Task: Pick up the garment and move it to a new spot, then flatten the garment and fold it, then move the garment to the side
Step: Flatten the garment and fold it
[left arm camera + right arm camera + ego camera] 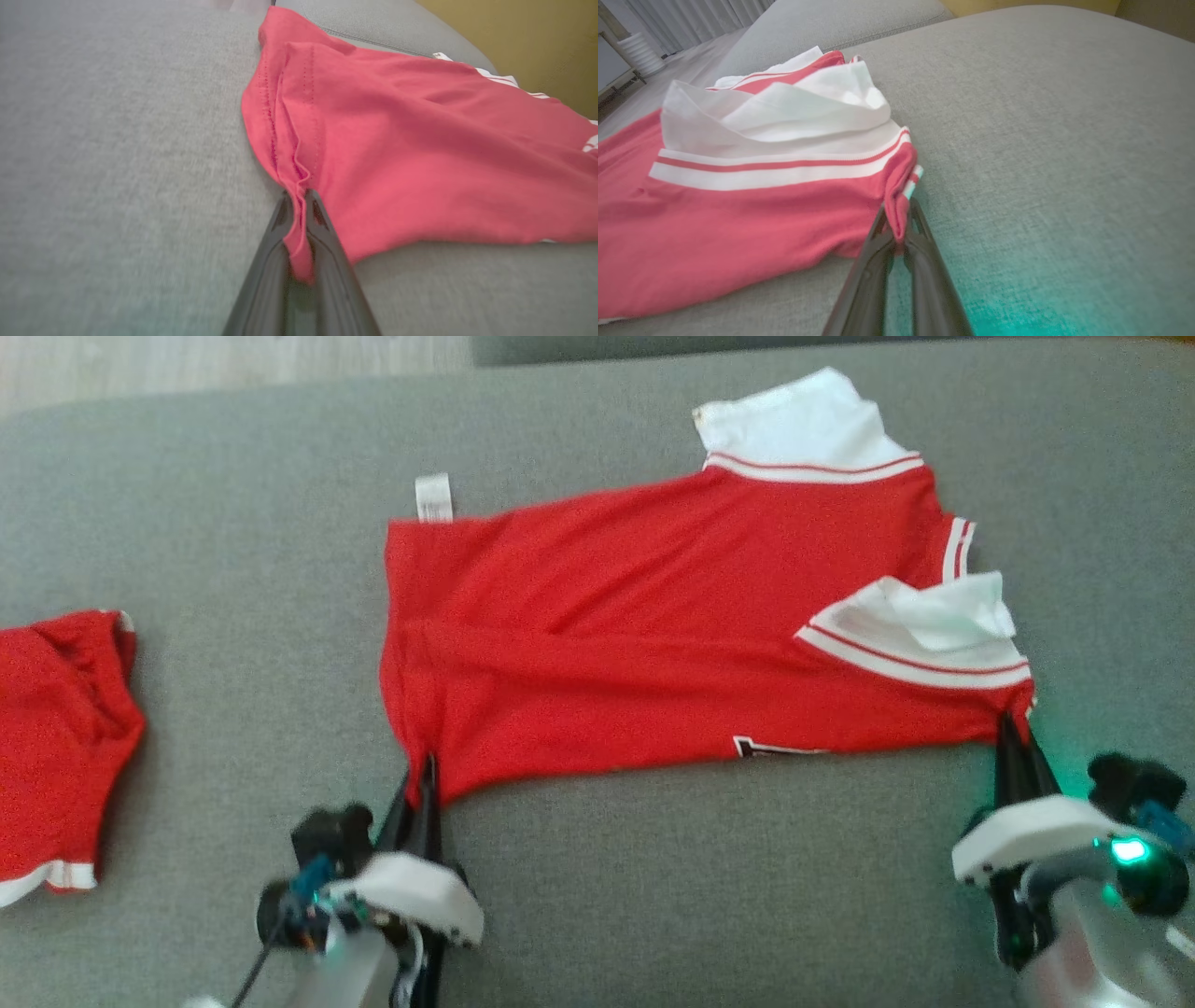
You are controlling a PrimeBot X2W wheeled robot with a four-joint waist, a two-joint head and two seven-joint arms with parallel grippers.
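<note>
Red garment (653, 616) spread across the centre of the head view on a grey cushion (672, 896), with the hem at the left and white-banded sleeves at the upper and middle right. The left gripper (425, 779), at lower left, has its fingers pressed together on a bunched fold of the hem corner. The right gripper (1016, 733), at lower right, is likewise clamped on the red corner just below the near sleeve (920, 630). The right hold takes only a small pinch near the fingertips, so a sharp or uneven pull would probably let that corner slip free. The near sleeve lies crumpled and turned back on the body, and lifting or dragging may carry that crease into the fold. A second red garment (56, 737) lies at the left edge, well apart from the first, and a wide sideways move could sweep into it.
</note>
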